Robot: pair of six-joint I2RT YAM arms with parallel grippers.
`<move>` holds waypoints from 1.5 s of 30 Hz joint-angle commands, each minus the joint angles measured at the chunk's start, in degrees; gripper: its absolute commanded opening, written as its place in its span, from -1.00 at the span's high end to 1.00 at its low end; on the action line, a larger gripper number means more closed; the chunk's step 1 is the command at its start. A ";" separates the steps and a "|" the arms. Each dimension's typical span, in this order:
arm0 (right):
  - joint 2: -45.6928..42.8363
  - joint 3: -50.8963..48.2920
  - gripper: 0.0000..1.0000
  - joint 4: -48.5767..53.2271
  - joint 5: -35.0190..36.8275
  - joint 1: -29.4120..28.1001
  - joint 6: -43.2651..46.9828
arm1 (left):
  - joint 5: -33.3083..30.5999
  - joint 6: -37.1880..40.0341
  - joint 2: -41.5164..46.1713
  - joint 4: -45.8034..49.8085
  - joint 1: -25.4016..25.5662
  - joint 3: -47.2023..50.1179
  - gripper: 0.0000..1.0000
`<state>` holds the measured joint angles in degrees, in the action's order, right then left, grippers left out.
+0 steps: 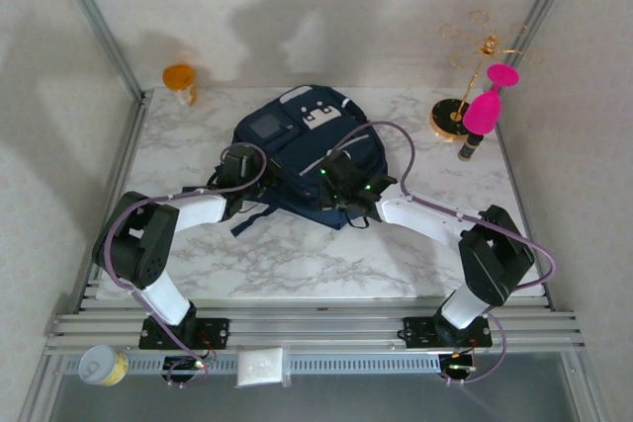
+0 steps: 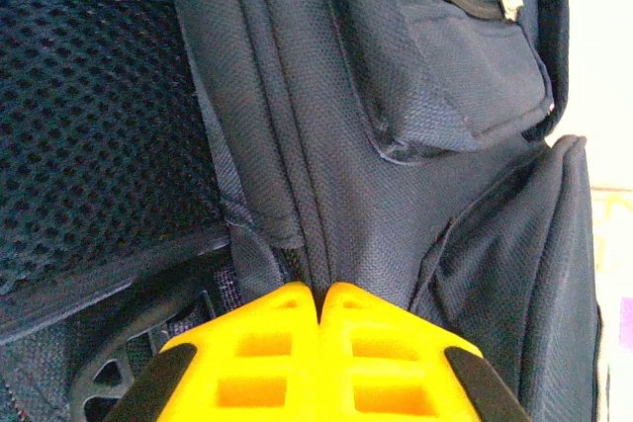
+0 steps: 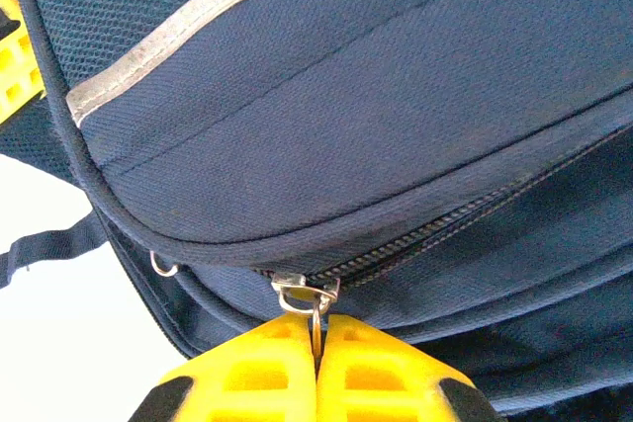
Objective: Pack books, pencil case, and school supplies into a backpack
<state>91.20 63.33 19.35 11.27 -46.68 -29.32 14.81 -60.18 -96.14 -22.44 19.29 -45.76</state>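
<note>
Backpack (image 1: 287, 150) — right gripper (image 3: 318, 328) pinches zipper pull (image 3: 309, 295); left gripper (image 2: 321, 292) closed against seam (image 2: 315, 234).

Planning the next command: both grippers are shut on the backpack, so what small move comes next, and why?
Probably the right gripper should draw the zipper pull it pinches away from the closed teeth, while the left gripper, clamped on the backpack fabric, braces it.
</note>
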 commanded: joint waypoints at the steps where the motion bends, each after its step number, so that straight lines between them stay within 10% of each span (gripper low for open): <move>1: -1.87 -0.42 1.00 7.56 1.85 -0.05 4.52 | -5.70 5.92 0.53 2.41 -5.83 -2.49 1.00; 7: 0.61 2.90 1.00 1.71 -3.24 -2.76 5.48 | -2.24 -1.58 11.41 2.95 0.36 2.16 0.23; 13: 0.75 2.06 1.00 0.19 -2.90 -2.65 6.51 | -5.15 -15.12 14.05 -1.12 9.87 6.20 0.10; 36: 2.06 1.55 1.00 -2.36 -1.84 -2.32 6.02 | -16.22 -28.68 9.21 2.23 20.26 3.59 0.08; 45: 1.00 0.29 1.00 -3.05 -0.97 -2.28 6.53 | -19.28 -24.44 3.71 6.33 19.84 -4.43 0.53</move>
<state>92.79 64.23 17.80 10.52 -48.53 -23.31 -1.37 -86.63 -91.61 -17.67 39.31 -47.79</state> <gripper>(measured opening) 0.055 0.253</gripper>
